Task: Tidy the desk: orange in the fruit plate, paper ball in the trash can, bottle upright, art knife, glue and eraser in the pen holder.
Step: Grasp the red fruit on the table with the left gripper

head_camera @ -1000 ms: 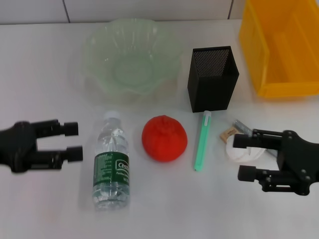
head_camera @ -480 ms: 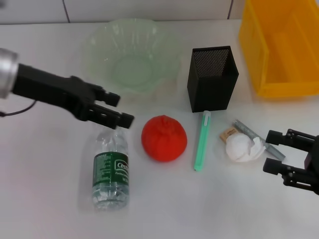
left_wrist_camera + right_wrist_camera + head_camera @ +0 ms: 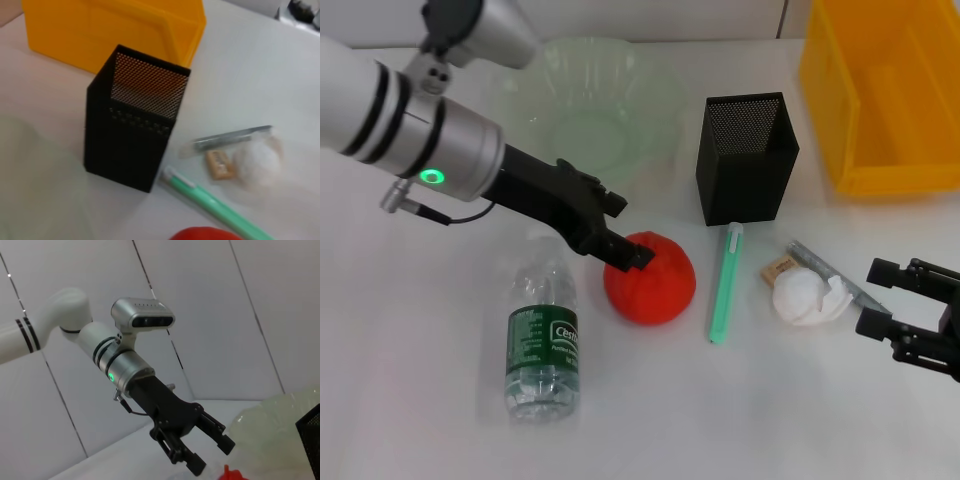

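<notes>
The orange (image 3: pixel 655 282) sits mid-desk. My left gripper (image 3: pixel 623 231) hangs open at its upper-left side, one finger over the fruit's edge; the right wrist view shows this gripper (image 3: pixel 212 456) with its fingers spread. The bottle (image 3: pixel 544 335) lies on its side to the left. A green art knife (image 3: pixel 724 285), tan eraser (image 3: pixel 780 267), grey glue stick (image 3: pixel 825 268) and paper ball (image 3: pixel 804 298) lie to the right, near the open right gripper (image 3: pixel 876 297). Behind stand the fruit plate (image 3: pixel 650 95), pen holder (image 3: pixel 745 160) and trash can (image 3: pixel 880 100).
The left wrist view shows the pen holder (image 3: pixel 132 125) before the trash can (image 3: pixel 115 30), with the art knife (image 3: pixel 215 205), eraser (image 3: pixel 220 164), glue stick (image 3: pixel 232 137) and paper ball (image 3: pixel 257 162) beside it. My left arm crosses in front of the plate's left part.
My left arm has swung in from the left, over the bottle, and its open gripper now reaches the orange. The right gripper has drawn back to the right, away from the paper ball.
</notes>
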Motion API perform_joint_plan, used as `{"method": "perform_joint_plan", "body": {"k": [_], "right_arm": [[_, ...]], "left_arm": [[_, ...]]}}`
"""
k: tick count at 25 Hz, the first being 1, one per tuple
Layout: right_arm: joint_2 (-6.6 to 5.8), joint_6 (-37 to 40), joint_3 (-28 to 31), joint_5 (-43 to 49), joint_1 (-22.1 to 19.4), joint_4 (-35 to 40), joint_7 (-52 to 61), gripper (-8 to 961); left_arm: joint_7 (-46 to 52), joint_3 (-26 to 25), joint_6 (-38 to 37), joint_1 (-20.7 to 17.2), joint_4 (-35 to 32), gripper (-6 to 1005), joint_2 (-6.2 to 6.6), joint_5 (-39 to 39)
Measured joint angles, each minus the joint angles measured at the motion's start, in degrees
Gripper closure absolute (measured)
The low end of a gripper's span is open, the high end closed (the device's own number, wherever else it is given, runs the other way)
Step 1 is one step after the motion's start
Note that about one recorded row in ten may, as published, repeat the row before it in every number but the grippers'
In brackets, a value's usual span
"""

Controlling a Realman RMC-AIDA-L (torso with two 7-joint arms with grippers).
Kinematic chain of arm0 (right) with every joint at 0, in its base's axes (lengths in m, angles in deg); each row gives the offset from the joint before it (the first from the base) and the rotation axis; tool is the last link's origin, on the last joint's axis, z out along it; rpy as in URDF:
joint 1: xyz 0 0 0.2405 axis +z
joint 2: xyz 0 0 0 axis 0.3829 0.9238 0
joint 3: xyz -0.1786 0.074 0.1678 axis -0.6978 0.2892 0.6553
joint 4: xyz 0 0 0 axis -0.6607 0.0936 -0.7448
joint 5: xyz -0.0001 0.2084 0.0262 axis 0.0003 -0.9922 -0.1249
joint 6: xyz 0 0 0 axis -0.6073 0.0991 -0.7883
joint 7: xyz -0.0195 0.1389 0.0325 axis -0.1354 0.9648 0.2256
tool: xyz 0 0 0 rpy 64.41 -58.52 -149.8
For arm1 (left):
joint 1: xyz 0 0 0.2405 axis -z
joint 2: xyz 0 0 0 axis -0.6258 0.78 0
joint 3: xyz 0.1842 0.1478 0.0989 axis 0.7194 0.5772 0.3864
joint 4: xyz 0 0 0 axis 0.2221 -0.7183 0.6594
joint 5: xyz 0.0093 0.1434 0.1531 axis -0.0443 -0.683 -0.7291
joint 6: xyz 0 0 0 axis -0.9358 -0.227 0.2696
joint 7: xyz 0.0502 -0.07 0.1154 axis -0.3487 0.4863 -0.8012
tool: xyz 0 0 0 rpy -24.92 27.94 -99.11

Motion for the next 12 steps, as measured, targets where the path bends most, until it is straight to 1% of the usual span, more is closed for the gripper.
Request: {"method": "perform_joint_plan", "body": {"k": [1, 2, 3, 4, 12], "right_arm": [[0.02, -0.16, 0.16, -0.01, -0.01, -0.03, 0.13, 232], [0.07, -0.33, 0.33, -0.05, 0.02, -0.05, 0.28, 232], [0.07, -0.33, 0.33, -0.05, 0.02, -0.05, 0.28, 232], [0.08, -0.58, 0.43, -0.1, 0.06, -0.04, 0.32, 232], [0.31, -2.91, 0.53, -0.26, 0.81, -0.2, 0.44, 232]], "left_arm": [[0.0, 1.39, 1.42, -0.14, 0.04, 182, -0.01, 0.01], [0.01, 4.43, 4.63, -0.4, 0.33, 183, -0.02, 0.07], [0.01, 4.43, 4.63, -0.4, 0.33, 184, -0.02, 0.07], [-0.04, 6.62, 6.14, -0.34, 1.06, 184, -0.02, 0.07], [-0.86, 10.29, 8.06, 0.46, 2.96, 188, -0.09, 0.03]]}}
